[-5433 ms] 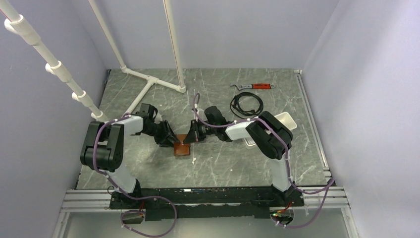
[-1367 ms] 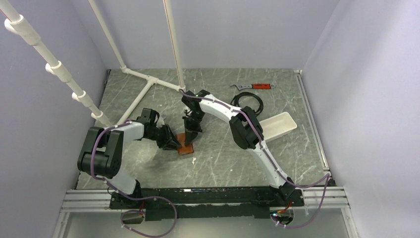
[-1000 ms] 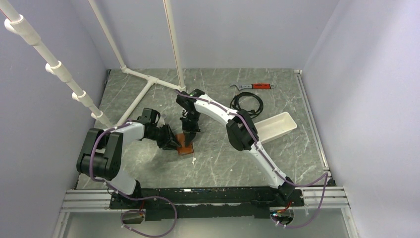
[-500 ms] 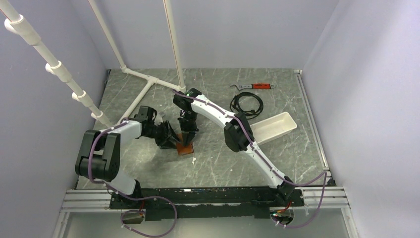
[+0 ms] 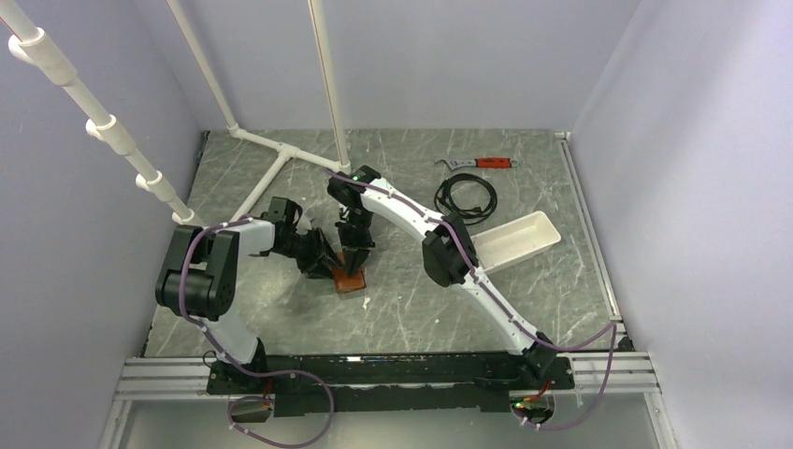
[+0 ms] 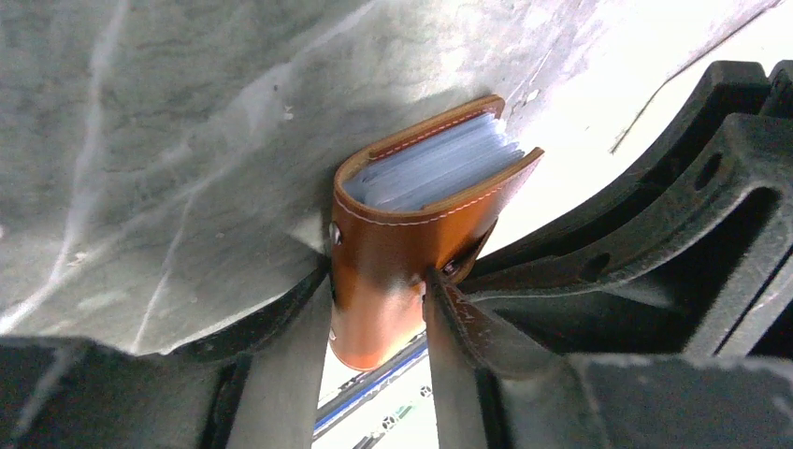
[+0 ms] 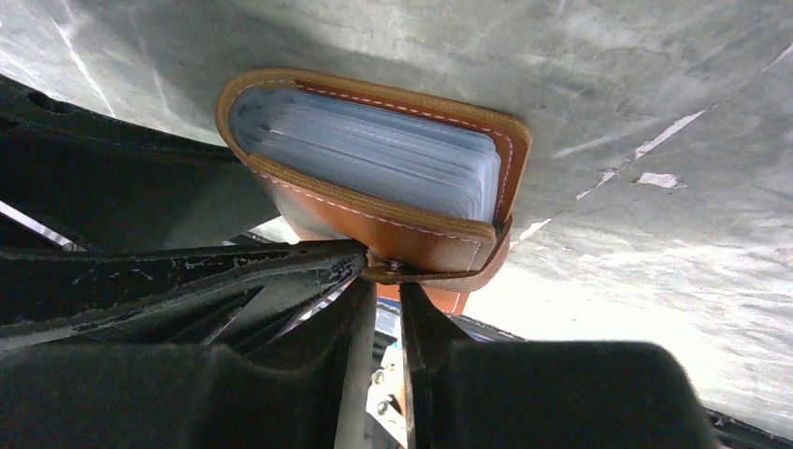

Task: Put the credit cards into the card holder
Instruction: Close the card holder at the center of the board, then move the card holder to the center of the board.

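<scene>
The brown card holder (image 5: 348, 278) sits folded on the table between both grippers. Clear plastic card sleeves (image 6: 435, 168) are stacked inside it, only their edges showing (image 7: 365, 154). My left gripper (image 5: 327, 265) comes in low from the left. In the left wrist view the card holder (image 6: 393, 243) fills the space between its fingers, and my left gripper (image 6: 377, 281) touches both sides. My right gripper (image 5: 355, 260) points down from behind. In the right wrist view my right gripper (image 7: 385, 281) is narrowly open, with the closing tab's snap (image 7: 393, 267) lying across its tips.
A white tray (image 5: 514, 238) lies to the right, behind the right arm's elbow. A coiled black cable (image 5: 465, 196) and a red-handled wrench (image 5: 482, 163) lie at the back. A white pipe frame (image 5: 281, 159) stands on the back left of the table.
The right arm has shifted slightly left above the card holder and its jaws have parted a little. The left jaws have kept their width around the card holder, which stays in place.
</scene>
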Robot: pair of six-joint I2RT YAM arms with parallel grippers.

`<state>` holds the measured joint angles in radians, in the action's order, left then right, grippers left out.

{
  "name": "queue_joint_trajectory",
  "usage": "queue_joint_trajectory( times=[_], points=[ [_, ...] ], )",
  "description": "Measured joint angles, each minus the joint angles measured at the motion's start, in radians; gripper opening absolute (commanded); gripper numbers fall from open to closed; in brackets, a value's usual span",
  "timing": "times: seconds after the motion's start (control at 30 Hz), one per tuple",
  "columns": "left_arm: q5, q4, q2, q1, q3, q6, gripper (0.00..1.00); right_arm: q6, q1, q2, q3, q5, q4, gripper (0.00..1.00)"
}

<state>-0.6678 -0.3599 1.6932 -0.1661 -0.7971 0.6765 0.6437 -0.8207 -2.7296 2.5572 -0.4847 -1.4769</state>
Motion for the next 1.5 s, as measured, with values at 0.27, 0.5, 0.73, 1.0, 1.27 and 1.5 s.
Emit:
queue_joint_trajectory(
  times=[0.27,0.5,0.73,1.0,1.27,1.5],
  points=[
    [-0.008,-0.029,0.061,-0.040,-0.063,-0.007,0.10,-0.056,0.003,0.024,-0.048,0.019,0.003,0.01],
    [-0.021,0.078,0.076,-0.116,-0.061,0.028,0.06,-0.183,0.010,0.050,-0.082,0.086,-0.045,0.00],
    [-0.028,0.175,0.078,-0.182,-0.037,0.097,0.08,-0.272,0.031,0.047,-0.084,0.126,-0.124,0.03],
    [0.023,0.188,-0.012,-0.173,0.035,0.113,0.24,-0.315,0.081,0.151,-0.245,0.000,-0.005,0.18],
    [0.015,0.057,-0.100,-0.102,0.062,0.058,0.35,-0.332,0.183,0.368,-0.555,-0.080,0.464,0.30],
    [-0.009,0.017,-0.110,-0.103,0.044,0.039,0.42,-0.319,0.225,0.546,-0.671,-0.073,0.698,0.39]
  ],
)
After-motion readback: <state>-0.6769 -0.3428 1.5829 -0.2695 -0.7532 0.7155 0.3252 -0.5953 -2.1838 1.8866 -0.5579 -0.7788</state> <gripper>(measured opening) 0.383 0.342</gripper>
